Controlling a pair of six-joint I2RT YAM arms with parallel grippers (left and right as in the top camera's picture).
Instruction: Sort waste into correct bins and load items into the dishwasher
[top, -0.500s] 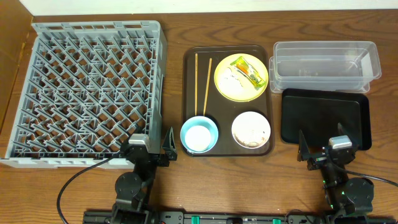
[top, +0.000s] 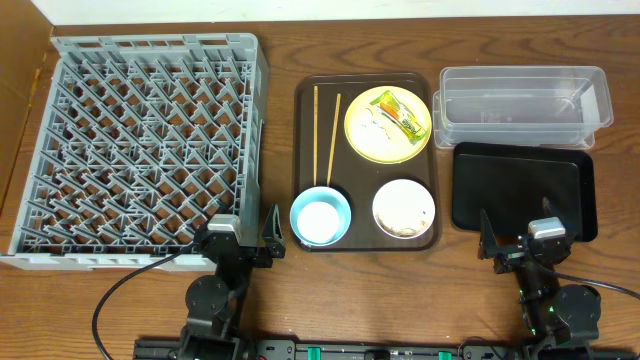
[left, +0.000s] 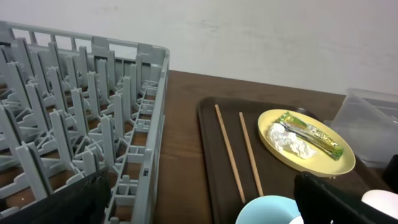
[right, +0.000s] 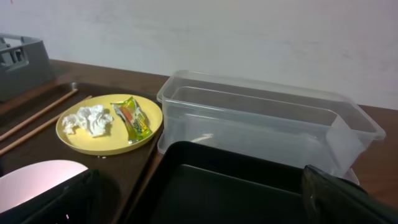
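Down at the near edge of the desk (top: 400, 300), both arms sit exactly where they were half a second back: no shift at all. The left claw (top: 245, 228) gapes wide with nothing between its fingers, parked just off the near right corner of the grey dish rack (top: 140, 140). The right claw (top: 516, 228) is spread just as wide, also empty, hovering over the near rim of the black tray (top: 520, 190).

Moving up from the left claw, the light-blue bowl (top: 320, 216) sits in the near left corner of the brown serving tray (top: 303, 150), and the small white bowl (top: 404, 208) is beside it to the right with something beige inside, too small to make out. Neither has moved.

Farther back on that same tray, the chopsticks (top: 326, 135) lie side by side, running near to far, their near ends right at the blue bowl's rim. To their right sits the yellow plate (top: 375, 140), carrying the crumpled tissue (top: 376, 120) and, just beside it, the snack wrapper (top: 408, 120) — same spots as before.

At the far right, the clear tub (top: 525, 100) stands behind the black tray, the two touching or nearly so. Over on the left, the rack holds no dishes between its pegs. Nothing differs from the earlier frame.
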